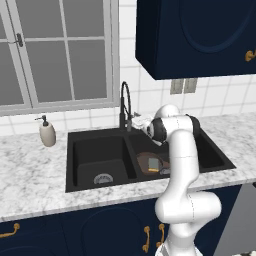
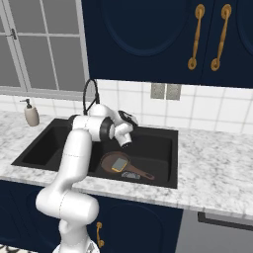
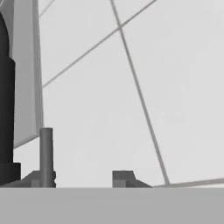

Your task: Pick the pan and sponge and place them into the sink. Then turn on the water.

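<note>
While the pan point(image 2: 114, 162) lies flat on the floor of the right basin of the black sink point(image 2: 44, 137), the sponge point(image 2: 119, 164) rests on top of it, grey-green face up with a yellow edge showing. A short dark handle runs from the pan toward the near right corner of the basin. From the left base view, the pan point(image 1: 149, 162) is partly hidden behind the white arm point(image 1: 181, 165), which rises from in front of the counter and bends over the sink. The gripper point(image 3: 83, 178) is raised above the right basin, near the back wall, well clear of pan and sponge. Its two dark fingertips point(image 3: 123, 178) stand a moderate way apart with nothing between them, facing white wall tiles. A thin grey rod stands upright at the left fingertip; whether it touches is unclear. At the far rim, between the basins, rises the tall black faucet point(image 1: 124, 106); no stream falls from it. A beige soap dispenser point(image 1: 47, 131) stands on the marble counter point(image 1: 30, 175) left of the sink, below the window point(image 1: 55, 50). Dark blue cabinets point(image 2: 148, 39) hang above right.
</note>
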Available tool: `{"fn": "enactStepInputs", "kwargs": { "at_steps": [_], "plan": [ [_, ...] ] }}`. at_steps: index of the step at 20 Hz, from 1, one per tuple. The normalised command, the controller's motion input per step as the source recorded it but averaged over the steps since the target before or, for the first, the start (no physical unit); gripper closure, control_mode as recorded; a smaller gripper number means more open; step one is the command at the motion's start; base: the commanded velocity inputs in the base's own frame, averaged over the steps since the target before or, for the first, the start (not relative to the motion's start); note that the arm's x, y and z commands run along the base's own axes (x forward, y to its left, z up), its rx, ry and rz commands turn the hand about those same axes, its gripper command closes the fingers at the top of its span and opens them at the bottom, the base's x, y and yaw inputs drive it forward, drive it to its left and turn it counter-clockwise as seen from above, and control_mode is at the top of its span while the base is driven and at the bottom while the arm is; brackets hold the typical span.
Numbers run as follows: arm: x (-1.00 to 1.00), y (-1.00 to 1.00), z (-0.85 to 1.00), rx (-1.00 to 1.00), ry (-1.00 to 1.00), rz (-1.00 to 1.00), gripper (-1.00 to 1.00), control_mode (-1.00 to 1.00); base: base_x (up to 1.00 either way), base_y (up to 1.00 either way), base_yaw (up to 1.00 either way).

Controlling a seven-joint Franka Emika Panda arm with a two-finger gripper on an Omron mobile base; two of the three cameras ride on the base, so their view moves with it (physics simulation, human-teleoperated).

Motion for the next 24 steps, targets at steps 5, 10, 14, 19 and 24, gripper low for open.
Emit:
{"fn": "enactStepInputs", "kwargs": {
  "at_steps": [5, 10, 14, 19, 24],
  "plan": [
    [0.0, -1.0, 0.0, 0.29, 0.0, 0.02, 1.0, -1.0, 0.0, 0.0, 0.0],
    [0.0, -1.0, 0.0, 0.28, 0.0, 0.01, 1.0, -1.0, 0.0, 0.0, 0.0],
    [0.0, -1.0, -0.01, 0.19, 0.0, 0.0, 1.0, -1.0, 0.0, 0.0, 0.0],
    [-0.57, -1.0, 0.34, 0.23, -0.23, 0.02, 1.0, -1.0, 0.0, 0.0, 0.0],
    [-1.0, -0.85, 0.92, 0.21, -0.51, 0.01, 1.0, -1.0, 0.0, 0.0, 0.0]
  ]
}}
